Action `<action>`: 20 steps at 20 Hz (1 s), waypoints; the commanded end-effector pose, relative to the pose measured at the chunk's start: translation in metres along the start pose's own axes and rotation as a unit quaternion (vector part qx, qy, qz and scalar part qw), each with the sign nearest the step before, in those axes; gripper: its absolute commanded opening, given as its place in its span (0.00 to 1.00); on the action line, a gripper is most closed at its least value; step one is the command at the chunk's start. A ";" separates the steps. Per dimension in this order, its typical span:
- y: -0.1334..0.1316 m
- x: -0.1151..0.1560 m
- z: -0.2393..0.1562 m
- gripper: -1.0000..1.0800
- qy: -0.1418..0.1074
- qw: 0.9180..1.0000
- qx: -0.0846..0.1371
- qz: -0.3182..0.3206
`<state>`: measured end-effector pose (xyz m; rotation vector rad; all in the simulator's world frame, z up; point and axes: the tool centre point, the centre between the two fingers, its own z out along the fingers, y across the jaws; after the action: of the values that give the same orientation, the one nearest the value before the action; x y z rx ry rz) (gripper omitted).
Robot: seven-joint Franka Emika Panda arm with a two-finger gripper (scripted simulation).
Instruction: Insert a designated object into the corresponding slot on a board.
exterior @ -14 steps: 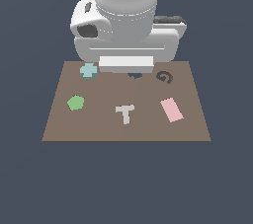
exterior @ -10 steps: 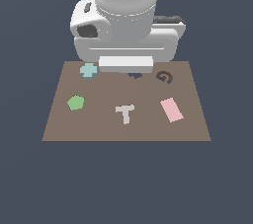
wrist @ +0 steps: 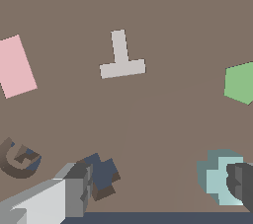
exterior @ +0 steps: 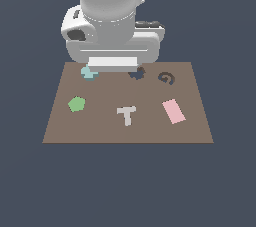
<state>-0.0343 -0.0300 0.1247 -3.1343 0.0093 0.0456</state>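
Note:
The brown board point(exterior: 100, 128) lies flat below the arm. The designated object, a pale teal cross-shaped block point(exterior: 88, 74) point(wrist: 216, 177), lies near the board's far edge on the exterior view's left, partly under the white hand point(exterior: 114, 46). The slot point(exterior: 136, 74) point(wrist: 102, 177), a dark scalloped cut-out, is to its right. In the wrist view my gripper point(wrist: 158, 184) is open wide. One dark fingertip point(wrist: 242, 182) stands at the teal block's edge and the other finger point(wrist: 74, 191) is beside the slot. Nothing is held.
On the board lie a green pentagon point(exterior: 76, 104) point(wrist: 240, 83), a grey T-shaped piece point(exterior: 126, 115) point(wrist: 121, 61), a pink rectangle point(exterior: 173, 111) point(wrist: 16, 67) and a dark spiral mark point(exterior: 166, 78) point(wrist: 19, 156). The board's far edge point(exterior: 175, 63) runs just under the hand.
The hand has shifted toward the exterior view's left, covering more of the teal block. The pieces on the board have not moved.

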 end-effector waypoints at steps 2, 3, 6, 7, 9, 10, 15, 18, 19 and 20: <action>0.023 -0.014 0.016 0.96 0.003 1.000 -0.001 -0.003; 0.031 -0.018 0.022 0.96 0.004 1.000 -0.001 -0.004; 0.053 -0.031 0.038 0.96 0.007 1.000 -0.002 -0.008; 0.060 -0.035 0.043 0.96 0.008 1.000 -0.003 -0.009; 0.073 -0.041 0.052 0.96 0.010 1.000 -0.003 -0.011; 0.079 -0.044 0.056 0.96 0.011 1.000 -0.003 -0.012; 0.099 -0.053 0.071 0.96 0.014 1.000 -0.004 -0.015; 0.105 -0.055 0.075 0.96 0.014 1.000 -0.004 -0.015; 0.106 -0.056 0.075 0.96 0.014 1.000 -0.004 -0.016; 0.106 -0.056 0.075 0.96 0.014 1.000 -0.004 -0.016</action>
<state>-0.0928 -0.1344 0.0510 -3.1421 -0.0363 0.0028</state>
